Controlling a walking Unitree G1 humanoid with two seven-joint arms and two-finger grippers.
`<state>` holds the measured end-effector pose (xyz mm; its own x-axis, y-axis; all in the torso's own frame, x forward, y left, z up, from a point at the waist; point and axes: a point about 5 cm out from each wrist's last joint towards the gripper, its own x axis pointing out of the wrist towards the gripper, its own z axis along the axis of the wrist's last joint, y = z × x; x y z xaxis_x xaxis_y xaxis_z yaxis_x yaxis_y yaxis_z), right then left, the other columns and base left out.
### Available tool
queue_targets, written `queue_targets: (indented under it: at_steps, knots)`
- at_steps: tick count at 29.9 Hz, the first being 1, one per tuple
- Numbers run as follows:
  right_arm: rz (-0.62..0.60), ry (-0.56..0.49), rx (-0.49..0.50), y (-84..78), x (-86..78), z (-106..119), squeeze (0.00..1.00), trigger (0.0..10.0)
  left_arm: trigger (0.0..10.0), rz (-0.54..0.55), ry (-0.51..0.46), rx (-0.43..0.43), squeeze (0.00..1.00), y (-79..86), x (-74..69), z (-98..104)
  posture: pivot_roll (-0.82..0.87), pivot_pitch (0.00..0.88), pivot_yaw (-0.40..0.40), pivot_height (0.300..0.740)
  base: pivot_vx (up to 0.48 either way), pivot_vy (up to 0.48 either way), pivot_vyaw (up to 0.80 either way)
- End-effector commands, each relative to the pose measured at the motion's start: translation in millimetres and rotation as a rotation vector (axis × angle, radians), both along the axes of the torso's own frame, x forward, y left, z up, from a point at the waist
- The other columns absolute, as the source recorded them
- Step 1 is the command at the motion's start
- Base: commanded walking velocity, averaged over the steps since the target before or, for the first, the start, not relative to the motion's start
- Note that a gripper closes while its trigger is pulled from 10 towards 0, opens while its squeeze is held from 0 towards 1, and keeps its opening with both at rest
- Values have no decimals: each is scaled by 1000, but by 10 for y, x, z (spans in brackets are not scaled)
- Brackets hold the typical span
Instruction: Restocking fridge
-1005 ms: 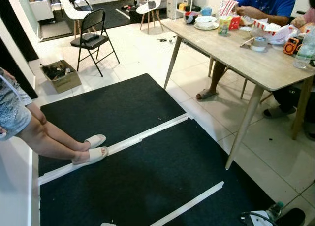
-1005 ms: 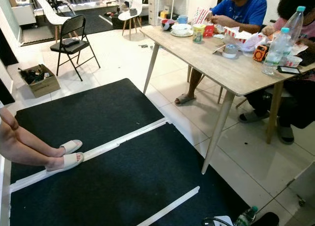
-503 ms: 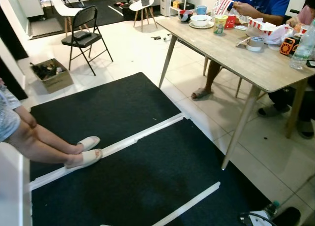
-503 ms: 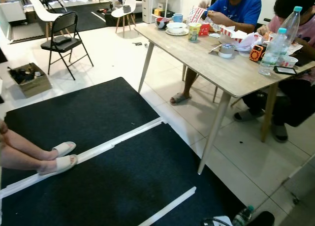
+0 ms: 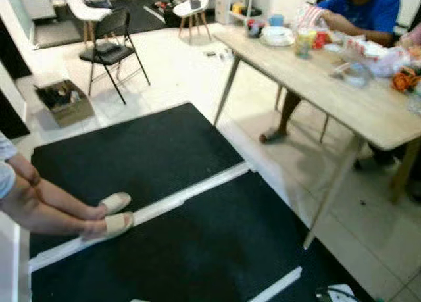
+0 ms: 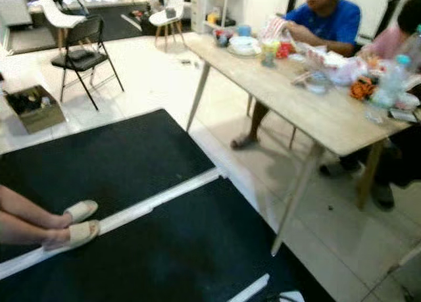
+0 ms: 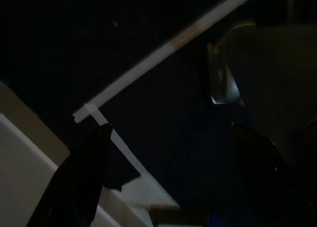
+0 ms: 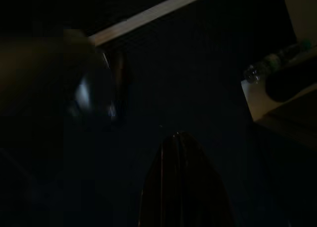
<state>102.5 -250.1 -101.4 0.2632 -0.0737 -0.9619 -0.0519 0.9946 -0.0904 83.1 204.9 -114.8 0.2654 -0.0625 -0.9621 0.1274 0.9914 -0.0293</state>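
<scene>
L gripper (image 7: 163, 187) jaws spread, R gripper (image 8: 181, 182) pressed together (over black mat (image 5: 197, 249)).

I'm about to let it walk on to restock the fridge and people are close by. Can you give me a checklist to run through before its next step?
1. Fridge in sight: not ok. Ahead lie the black mats, a table and chairs, no fridge.
2. Path on the robot's left: not ok. A person's slippered feet rest across the white strip on the mats.
3. Path on the right: not ok. The table leg stands at the mat edge, with seated people behind it.
4. Item to restock in hand: cannot tell. Both wrist views are too dark.
5. Head view sharp: not ok, it is blurred.
</scene>
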Motion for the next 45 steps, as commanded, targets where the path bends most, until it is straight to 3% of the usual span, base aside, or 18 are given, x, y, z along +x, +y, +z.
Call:
queue_targets:
  at_steps: [1,14,45]
  knots:
    - [-13,-31,2,7,68,16,0,10000,10000,-28,3,-63,0,-175,13,-19,-23,0,7,740,435,0,0]
    - [-19,-22,0,7,69,16,0,10000,10000,-26,-4,-74,0,-187,42,-13,-23,0,8,740,434,0,-585]
    - [-16,-22,-15,10,82,17,0,10000,10000,-20,-12,-88,0,-216,71,-9,-21,0,9,740,432,0,0]
